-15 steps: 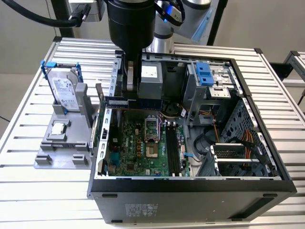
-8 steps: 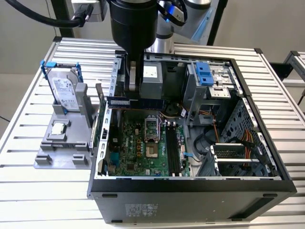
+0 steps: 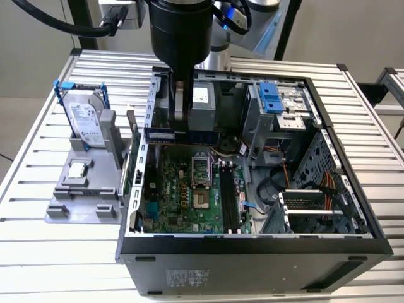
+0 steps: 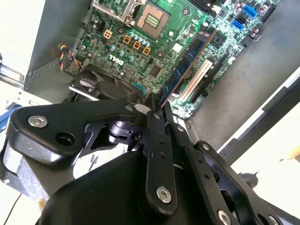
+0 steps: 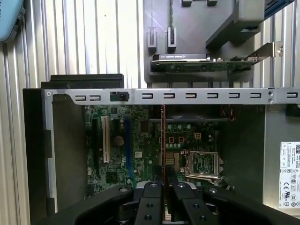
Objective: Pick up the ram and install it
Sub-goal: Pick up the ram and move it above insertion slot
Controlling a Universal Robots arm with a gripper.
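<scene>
Gripper is clamped on the ram, fingers pinching its top edge near the middle. Ram hangs level, long edge down, over the open case, above the motherboard and clear of it. In the first wrist view it's edge-on, just beside the CPU socket. Hard drive stands in the holder at the exterior view's left.

Ram: middle hidden behind the gripper, above the computer case.
Arm: top cut off, above the case.
Hard drive: label too small to read, beside the case.
</scene>
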